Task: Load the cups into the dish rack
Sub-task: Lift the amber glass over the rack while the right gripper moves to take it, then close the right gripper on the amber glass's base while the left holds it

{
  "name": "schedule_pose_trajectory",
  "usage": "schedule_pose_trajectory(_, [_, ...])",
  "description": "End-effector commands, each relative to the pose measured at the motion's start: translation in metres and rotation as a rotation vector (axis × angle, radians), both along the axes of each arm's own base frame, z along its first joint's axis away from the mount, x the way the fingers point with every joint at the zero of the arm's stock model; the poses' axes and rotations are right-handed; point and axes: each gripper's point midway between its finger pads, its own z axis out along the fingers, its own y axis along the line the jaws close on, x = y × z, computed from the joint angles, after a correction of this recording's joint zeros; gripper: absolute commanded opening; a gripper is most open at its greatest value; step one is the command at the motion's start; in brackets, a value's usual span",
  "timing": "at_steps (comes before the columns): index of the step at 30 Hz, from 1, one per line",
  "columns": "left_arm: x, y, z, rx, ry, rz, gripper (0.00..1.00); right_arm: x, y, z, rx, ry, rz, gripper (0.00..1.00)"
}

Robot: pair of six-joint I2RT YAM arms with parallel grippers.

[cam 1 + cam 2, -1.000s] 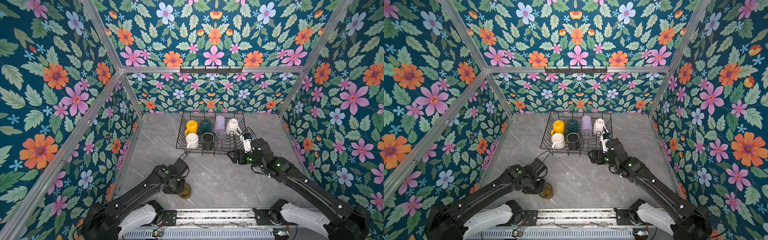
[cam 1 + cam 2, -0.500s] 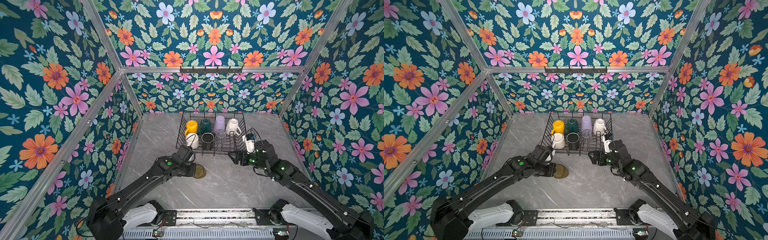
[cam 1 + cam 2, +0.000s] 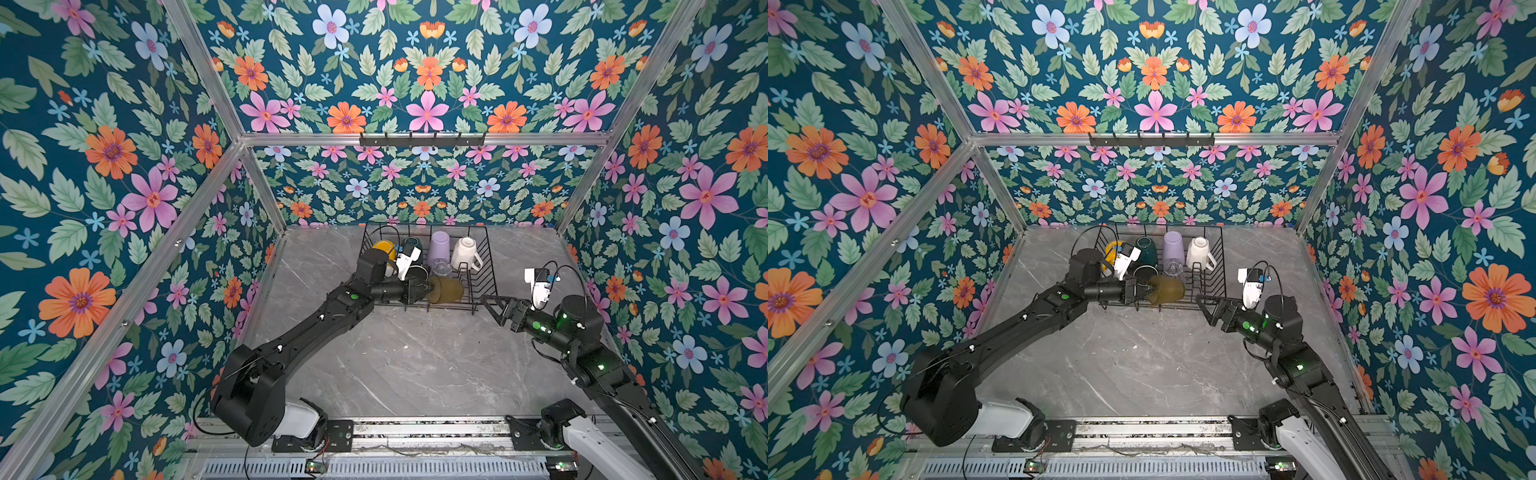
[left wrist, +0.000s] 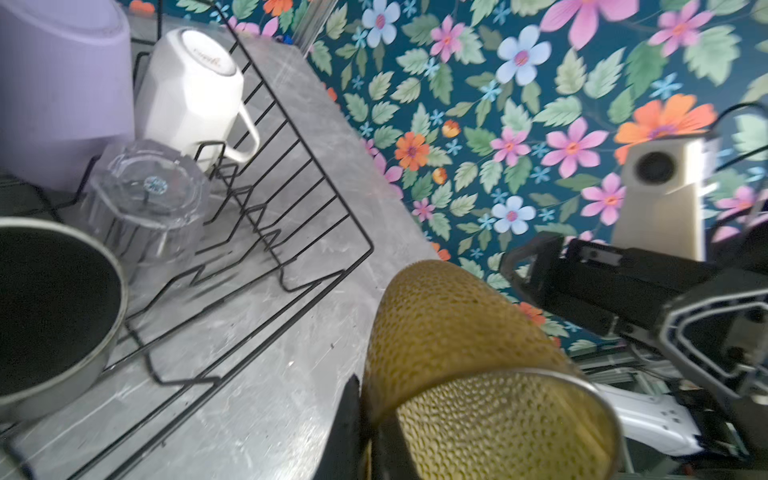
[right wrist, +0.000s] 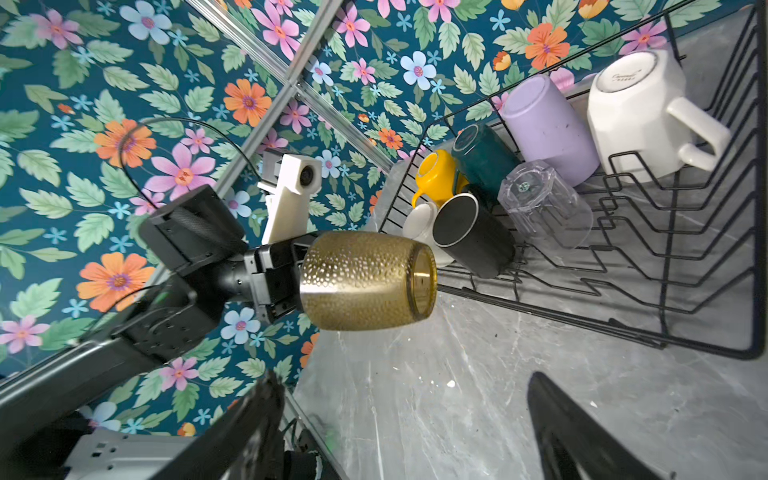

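Left gripper [image 3: 419,289] is clamped tight on the rim of the olive-amber glass [image 3: 446,289]. One finger [image 4: 353,415] is outside the wall, and the glass is carried on its side, base pointing right, clear of the table [image 3: 395,357]. It hangs at the near edge of the dish rack [image 3: 478,278], right in front of the black mug [image 3: 415,272] and the clear glass [image 3: 441,268]. Whether it is already above the wires or just short of them, I cannot tell.

Over to the right gripper [image 3: 492,307]: jaws spread wide and nothing between them, just bare marble in the right wrist view. It sits off the rack's near right corner, apart from it, pointing left toward the amber glass.

The rack stands at the far middle of the table, and it is busy. The far row runs left to right:
- yellow mug [image 3: 384,247]
- teal mug [image 3: 411,245]
- lilac tumbler [image 3: 438,245], bottom up
- white mug [image 3: 463,251], bottom up, its handle toward the dividers

The near row has the cream mug [image 5: 419,224], half hidden behind the black one, then the black mug and the clear glass — that last one bottom up as well. The upright dividers on the right side stand bare.
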Motion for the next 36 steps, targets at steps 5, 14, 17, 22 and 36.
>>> schedule_pose_trajectory(5, [-0.027,-0.01,0.052,-0.249,-0.119,-0.221,0.0,-0.007,0.023,0.029,0.125,-0.054,0.18,0.91])
schedule_pose_trajectory(14, [-0.029,-0.014,0.044,-0.276,-0.075,-0.263,0.0,0.0,0.044,0.027,0.161,-0.008,0.316,0.9])
schedule_pose_trajectory(17, [-0.028,-0.015,0.042,-0.282,-0.062,-0.271,0.0,0.003,0.048,0.028,0.178,-0.004,0.342,0.89])
schedule_pose_trajectory(22, [-0.027,-0.016,0.039,-0.281,-0.054,-0.272,0.0,0.008,0.054,0.029,0.187,0.005,0.374,0.87])
schedule_pose_trajectory(36, [-0.031,-0.017,0.035,-0.279,-0.04,-0.301,0.0,0.015,0.081,0.022,0.175,0.039,0.449,0.81])
